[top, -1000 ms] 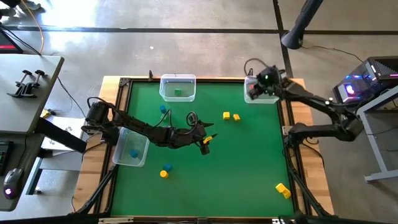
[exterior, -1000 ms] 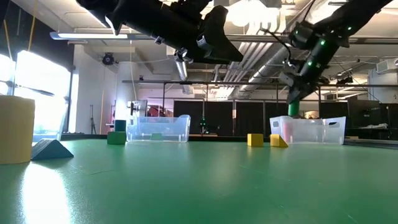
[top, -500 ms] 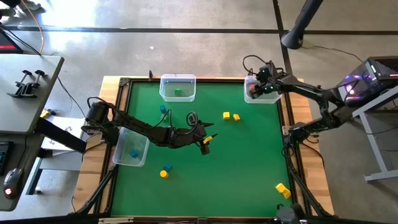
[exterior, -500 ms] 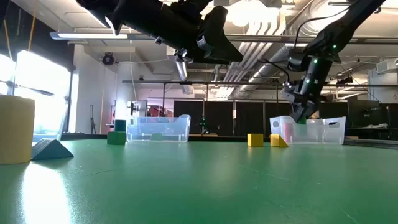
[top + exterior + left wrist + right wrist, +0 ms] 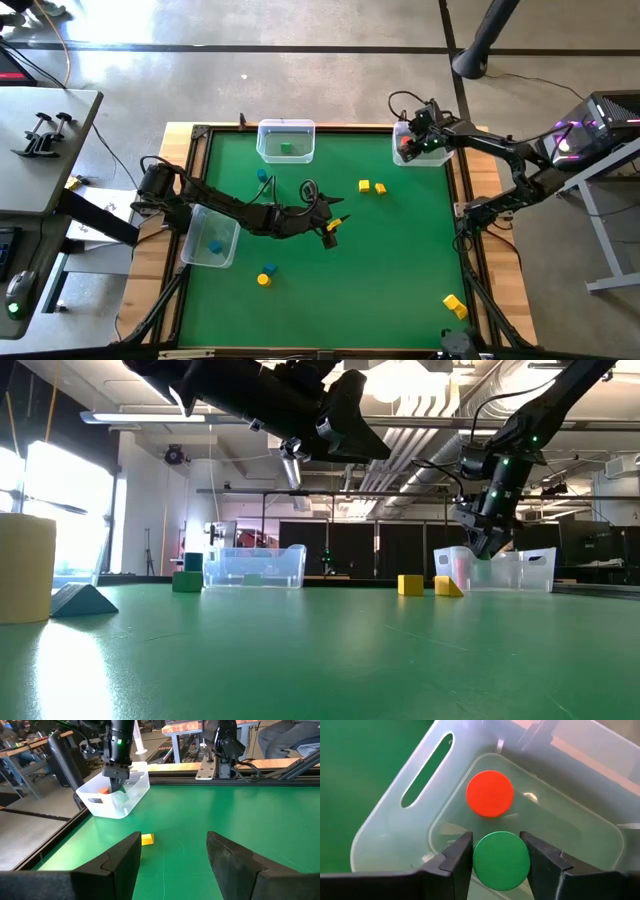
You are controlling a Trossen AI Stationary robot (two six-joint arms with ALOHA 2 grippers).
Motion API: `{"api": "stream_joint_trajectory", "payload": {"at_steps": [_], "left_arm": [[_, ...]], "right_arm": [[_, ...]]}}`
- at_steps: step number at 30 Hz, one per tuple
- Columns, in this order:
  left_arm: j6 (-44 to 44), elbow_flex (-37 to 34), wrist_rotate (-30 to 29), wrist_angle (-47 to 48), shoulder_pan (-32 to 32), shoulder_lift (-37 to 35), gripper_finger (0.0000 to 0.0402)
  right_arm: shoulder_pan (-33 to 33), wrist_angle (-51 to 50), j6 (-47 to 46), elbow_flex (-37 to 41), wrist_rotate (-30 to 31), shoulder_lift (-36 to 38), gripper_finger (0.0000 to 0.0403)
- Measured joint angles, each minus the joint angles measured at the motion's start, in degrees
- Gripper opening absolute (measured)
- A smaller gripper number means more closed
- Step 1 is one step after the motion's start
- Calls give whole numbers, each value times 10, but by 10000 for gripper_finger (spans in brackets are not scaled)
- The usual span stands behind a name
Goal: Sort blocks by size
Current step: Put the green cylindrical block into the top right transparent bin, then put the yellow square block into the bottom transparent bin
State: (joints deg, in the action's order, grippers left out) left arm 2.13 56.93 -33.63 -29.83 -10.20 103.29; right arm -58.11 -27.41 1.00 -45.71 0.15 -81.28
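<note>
My right gripper point(image 5: 501, 862) hangs over the clear bin point(image 5: 421, 146) at the table's far right corner, shut on a green cylinder block point(image 5: 501, 861). A red cylinder block point(image 5: 490, 793) lies on the bin floor just beyond it. My left gripper point(image 5: 172, 857) stands open and still above the middle of the table point(image 5: 330, 226), nothing between its fingers. Loose blocks rest on the green mat: two yellow ones point(image 5: 372, 186), blue ones point(image 5: 265, 179), a blue and yellow pair point(image 5: 266, 274), and yellow ones point(image 5: 454, 304) near the right front. My right gripper pinches the green cylinder's round side point(image 5: 476, 857) between its two fingers, coming steeply from above. The cylinder stands upright, its flat top up, low inside the bin next to the red block. Whether its bottom rests on the bin floor I cannot tell.
A clear bin point(image 5: 286, 140) with a green block stands at the far middle edge. Another clear bin point(image 5: 211, 240) with a blue block sits at the left side. In the low view a tall yellow cylinder point(image 5: 26, 566) and a teal wedge point(image 5: 86, 600) stand close by.
My right gripper has sunk toward the far right bin and tipped more steeply downward, shifting slightly toward the table's front. The green cylinder has come down with it from above the bin's rim to inside the bin.
</note>
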Motion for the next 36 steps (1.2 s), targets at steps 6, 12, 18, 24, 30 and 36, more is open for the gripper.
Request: {"api": "stream_joint_trajectory", "payload": {"at_steps": [6, 12, 18, 24, 30, 36], "left_arm": [[0, 0, 0, 0, 0, 0, 210], [0, 0, 0, 0, 0, 0, 210], [0, 0, 0, 0, 0, 0, 210], [-4, 0, 0, 0, 0, 0, 210], [-4, 0, 0, 0, -5, 0, 210], [-1, 0, 0, 0, -12, 0, 210]], "right_arm": [[0, -5, 5, 0, -14, 0, 180], [0, -5, 20, 0, -32, 0, 193], [0, -7, 20, 0, 19, 40, 194], [16, -46, 4, 0, 30, 133, 195], [105, -118, -43, 0, 33, 231, 195], [268, -176, -136, 0, 44, 299, 195]]}}
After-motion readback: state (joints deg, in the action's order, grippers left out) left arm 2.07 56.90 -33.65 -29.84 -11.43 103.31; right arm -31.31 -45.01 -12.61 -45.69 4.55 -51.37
